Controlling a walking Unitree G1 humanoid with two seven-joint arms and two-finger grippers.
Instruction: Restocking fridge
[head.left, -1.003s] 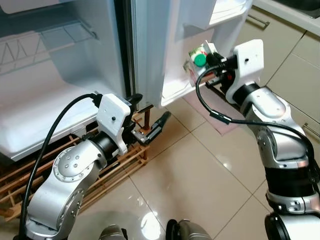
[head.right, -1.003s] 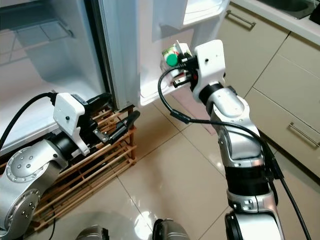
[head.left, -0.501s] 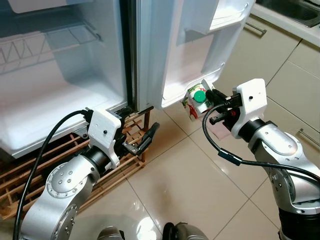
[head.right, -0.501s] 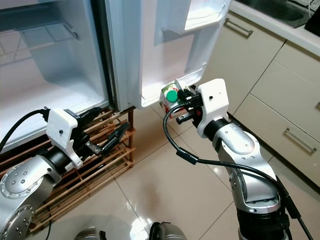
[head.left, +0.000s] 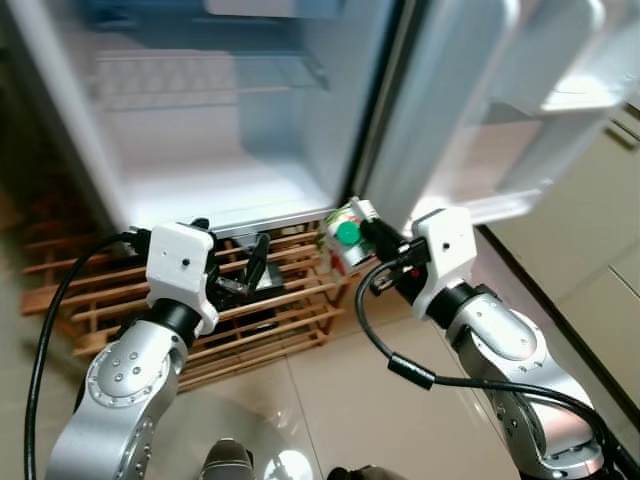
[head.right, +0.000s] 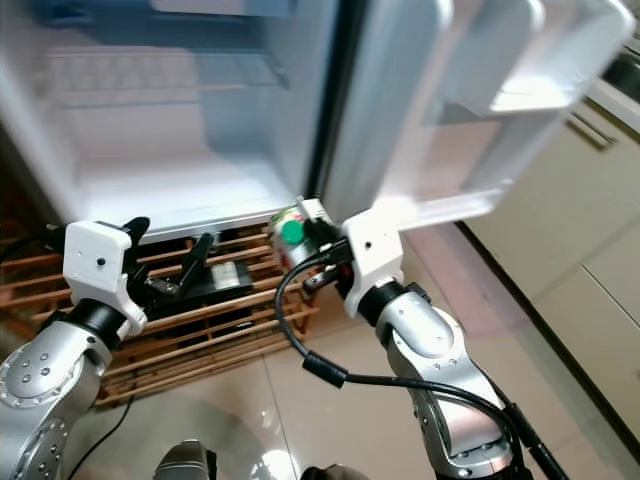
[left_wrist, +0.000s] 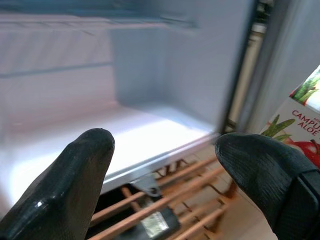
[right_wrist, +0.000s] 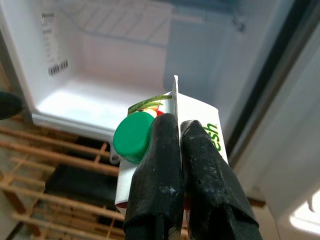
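Observation:
A juice carton with a green cap hangs in front of the lower edge of the open fridge. My right gripper is shut on the carton's top ridge, which is pinched between both black fingers. The fridge's white bottom shelf lies bare just behind and above it. My left gripper is open with nothing between its fingers. It is held low at the left of the carton, over the wooden rack. The carton's edge shows beside one left finger.
The open fridge door with its door shelf stands at the right, close above my right arm. A black object lies on the wooden rack under the fridge. Beige cabinets line the far right. Tiled floor is below.
The camera has swung left toward the fridge interior. My right gripper has carried the carton from under the door's lower corner to the front of the fridge opening. The left gripper stays open.

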